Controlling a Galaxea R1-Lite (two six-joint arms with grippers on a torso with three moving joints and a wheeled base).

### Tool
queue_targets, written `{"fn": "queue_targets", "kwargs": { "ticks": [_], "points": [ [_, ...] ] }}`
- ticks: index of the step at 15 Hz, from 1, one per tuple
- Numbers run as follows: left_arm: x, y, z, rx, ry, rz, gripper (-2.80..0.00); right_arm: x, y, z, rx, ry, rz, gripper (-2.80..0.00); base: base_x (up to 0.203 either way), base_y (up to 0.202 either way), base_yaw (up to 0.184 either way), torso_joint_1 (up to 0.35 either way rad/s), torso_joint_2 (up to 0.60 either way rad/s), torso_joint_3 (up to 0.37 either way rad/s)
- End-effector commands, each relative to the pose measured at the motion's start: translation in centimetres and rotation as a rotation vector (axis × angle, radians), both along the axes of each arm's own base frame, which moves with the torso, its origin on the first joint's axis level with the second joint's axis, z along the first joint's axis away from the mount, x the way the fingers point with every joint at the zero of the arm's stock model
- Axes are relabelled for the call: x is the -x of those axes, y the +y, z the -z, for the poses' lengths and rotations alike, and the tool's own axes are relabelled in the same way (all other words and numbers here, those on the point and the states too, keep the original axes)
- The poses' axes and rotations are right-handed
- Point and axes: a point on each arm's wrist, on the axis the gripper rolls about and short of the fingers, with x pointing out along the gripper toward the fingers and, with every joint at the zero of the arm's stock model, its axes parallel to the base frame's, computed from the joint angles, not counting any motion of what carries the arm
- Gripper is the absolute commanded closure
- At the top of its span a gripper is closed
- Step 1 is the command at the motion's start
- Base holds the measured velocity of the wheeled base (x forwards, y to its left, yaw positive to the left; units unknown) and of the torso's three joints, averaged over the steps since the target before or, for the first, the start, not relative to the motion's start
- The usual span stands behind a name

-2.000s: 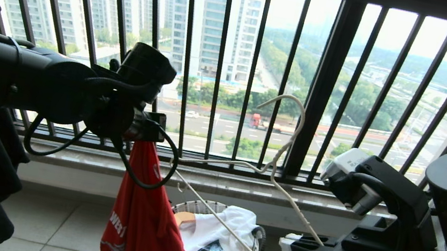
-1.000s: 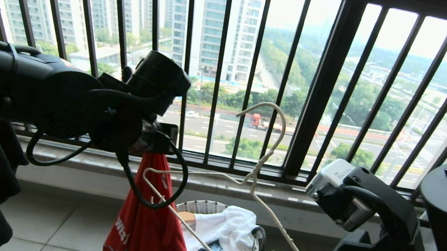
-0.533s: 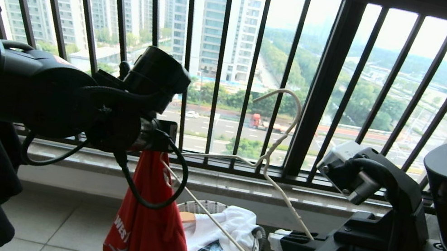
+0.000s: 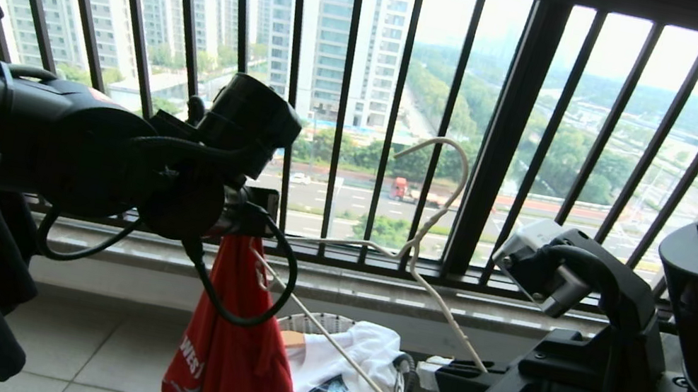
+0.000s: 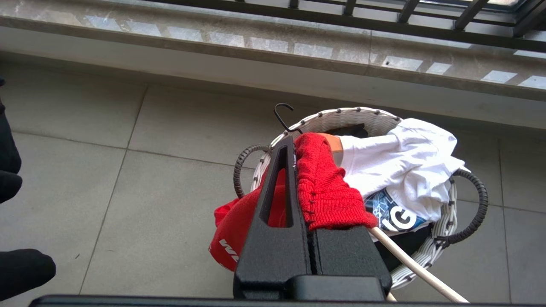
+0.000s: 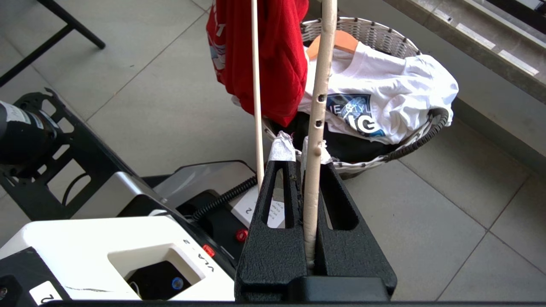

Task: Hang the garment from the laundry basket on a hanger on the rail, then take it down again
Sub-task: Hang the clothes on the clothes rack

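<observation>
Left gripper [image 5: 298, 170] pinches the red garment [image 4: 231, 355] by its knit collar; shirt hangs just left of the basket [image 4: 406, 371]. Right gripper [image 6: 303, 170] is clamped on one arm of the hanger [image 4: 416, 240], hook up. Hanger's free left tip points at the collar, right beside it, so threading comes next, probably.

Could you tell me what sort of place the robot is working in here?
Likely a high-rise apartment balcony used for laundry: black railing overlooking towers and a road, tiled floor, and a clothes-filled basket.
</observation>
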Motion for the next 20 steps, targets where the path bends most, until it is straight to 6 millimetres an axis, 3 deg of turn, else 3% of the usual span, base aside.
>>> {"fn": "queue_targets", "kwargs": {
  "ticks": [1, 20],
  "points": [
    [-0.25, -0.08, 0.39, -0.015, 0.004, -0.018, 0.00, 0.10, -0.03, -0.01, 0.001, 0.000, -0.002, 0.00, 0.000, 0.000, 0.000, 0.000, 0.00, 0.000],
    [0.42, -0.82, 0.35, 0.003, 0.001, 0.013, 0.00, 0.30, 0.56, 0.27, 0.004, 0.006, -0.014, 0.00, 0.000, 0.000, 0.000, 0.000, 0.00, 0.000]
  ]
}}
